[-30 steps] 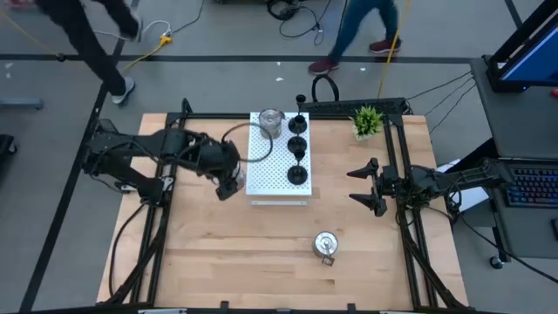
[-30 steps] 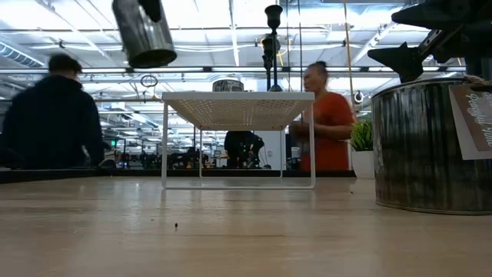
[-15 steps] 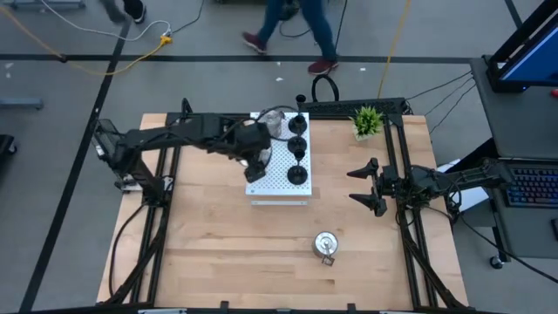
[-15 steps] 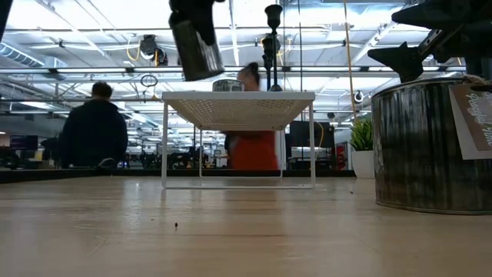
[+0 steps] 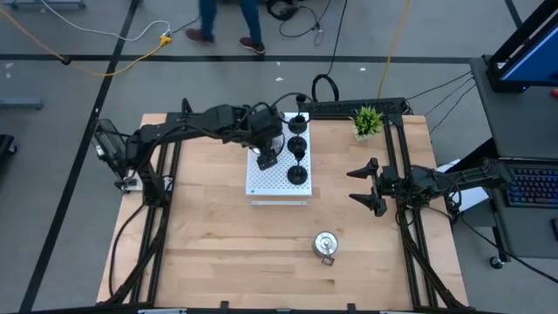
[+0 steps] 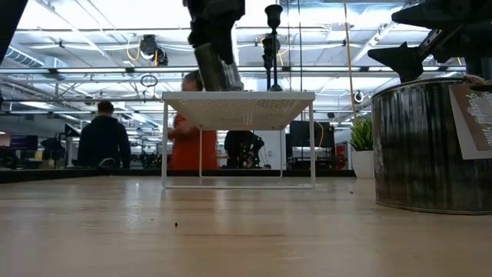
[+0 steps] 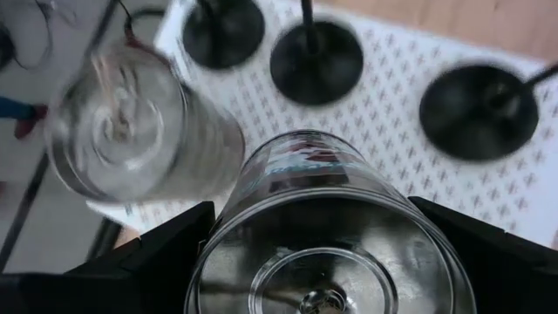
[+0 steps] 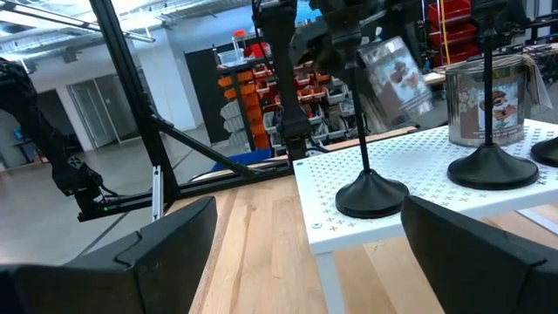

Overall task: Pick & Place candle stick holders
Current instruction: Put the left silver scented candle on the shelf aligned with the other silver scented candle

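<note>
My left gripper (image 5: 266, 153) holds a shiny silver candle stick holder (image 7: 324, 235) over the left part of the white perforated board (image 5: 281, 181). In the low view the holder (image 6: 217, 68) is tilted just above the board top. A second silver holder (image 7: 131, 131) stands on the board's far left corner. Black holders (image 5: 297, 144) stand in a row along the board's right side by their round bases. A third silver holder (image 5: 326, 244) stands on the table near the front. My right gripper (image 5: 363, 186) is open and empty at the table's right. My left gripper pinches the silver holder's round side wall (image 7: 227, 218) between its two fingers (image 7: 166, 253), one on each side. The fingers come from above, slanting down. The holder is tilted, its lower end (image 6: 231, 85) close over the board; whether it touches the board I cannot tell.
A small green plant (image 5: 367, 120) stands at the table's far right. One black holder (image 5: 301, 100) stands at the far edge of the board. Bare wood lies in front of the board. People move in the room beyond the table.
My left gripper has carried the silver holder from left of the board toward the table's right and far edges, over the board's left part, and is now close to the board top. The holder has stayed tilted in the hold.
</note>
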Controlling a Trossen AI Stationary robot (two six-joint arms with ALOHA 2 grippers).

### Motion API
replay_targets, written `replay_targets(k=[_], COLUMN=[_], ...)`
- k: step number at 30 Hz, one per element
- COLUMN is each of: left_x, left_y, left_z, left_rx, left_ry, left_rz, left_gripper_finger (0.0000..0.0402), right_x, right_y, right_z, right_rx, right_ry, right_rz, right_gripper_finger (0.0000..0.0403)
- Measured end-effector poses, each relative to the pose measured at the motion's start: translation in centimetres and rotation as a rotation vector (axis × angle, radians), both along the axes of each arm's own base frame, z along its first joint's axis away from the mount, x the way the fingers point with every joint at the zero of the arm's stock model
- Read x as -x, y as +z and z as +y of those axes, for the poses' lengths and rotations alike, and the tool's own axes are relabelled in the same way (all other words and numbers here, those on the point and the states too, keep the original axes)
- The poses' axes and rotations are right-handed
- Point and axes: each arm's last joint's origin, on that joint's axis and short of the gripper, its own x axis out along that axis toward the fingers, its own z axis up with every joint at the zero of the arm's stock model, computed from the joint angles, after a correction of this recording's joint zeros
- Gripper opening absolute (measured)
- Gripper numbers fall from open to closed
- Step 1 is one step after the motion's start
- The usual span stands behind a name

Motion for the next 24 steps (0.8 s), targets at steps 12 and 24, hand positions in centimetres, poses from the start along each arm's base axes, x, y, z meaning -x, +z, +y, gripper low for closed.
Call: replay_targets(k=[12,24], left_x=[-1.1,-1.3], left_y=[-1.5,-1.9], left_z=[0.3,0.4], left_rx=[0.014,0.031], left_ry=[-0.029,-0.041], left_rz=[0.042,0.052], left_gripper_finger=[0.0361,0.0361], right_x=[0.0,0.0], right_y=[0.0,0.0], right_z=[0.0,0.0], right_rx=[-0.004,-0.005], right_ry=[0.001,0.001], right_rz=[0.0,0.0], right_gripper_finger=[0.0359,0.0357])
